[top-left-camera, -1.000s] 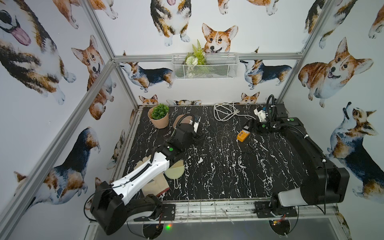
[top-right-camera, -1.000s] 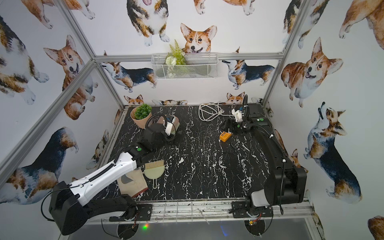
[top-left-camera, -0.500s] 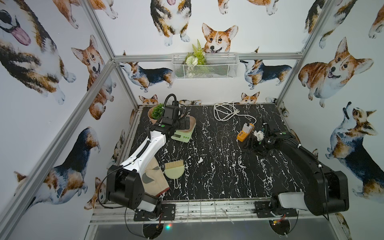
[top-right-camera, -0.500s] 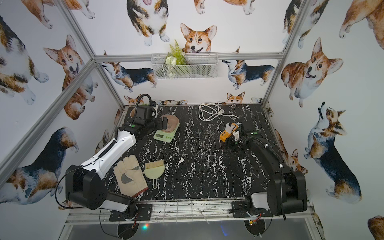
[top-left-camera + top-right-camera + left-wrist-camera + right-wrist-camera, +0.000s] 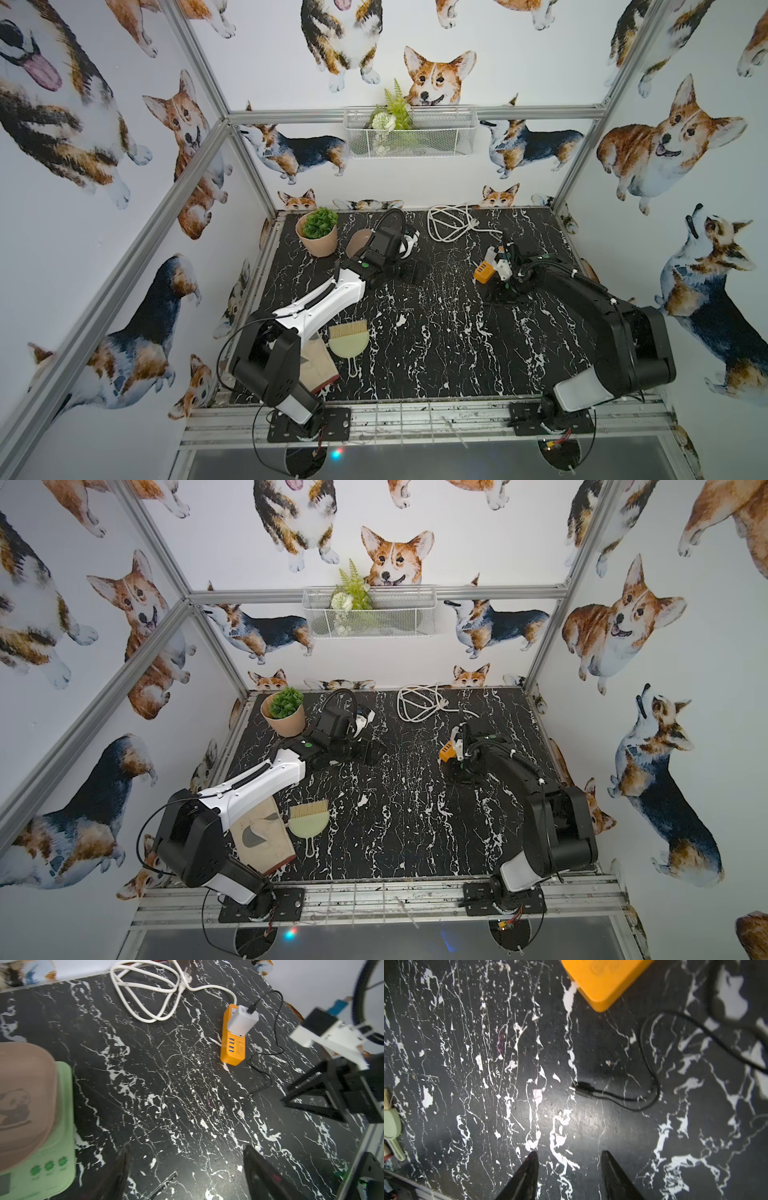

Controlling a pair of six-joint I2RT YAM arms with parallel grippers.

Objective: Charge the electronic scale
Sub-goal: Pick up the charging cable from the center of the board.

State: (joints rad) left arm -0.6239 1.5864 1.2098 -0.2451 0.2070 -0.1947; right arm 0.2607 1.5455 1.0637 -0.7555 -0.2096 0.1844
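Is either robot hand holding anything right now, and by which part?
Nothing is held. The left hand is open over the tabletop beside the electronic scale; the right hand is open too, the black cable's plug lying untouched before it.

Corgi-print walls (image 5: pixel 540 62), black white-veined marble tabletop (image 5: pixel 436 332), aluminium frame (image 5: pixel 540 111).

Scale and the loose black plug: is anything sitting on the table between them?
Nothing visible does. In the left wrist view, only bare black marble table lies between the electronic scale and the loose black plug. The orange power strip sits beside that stretch, not in it.
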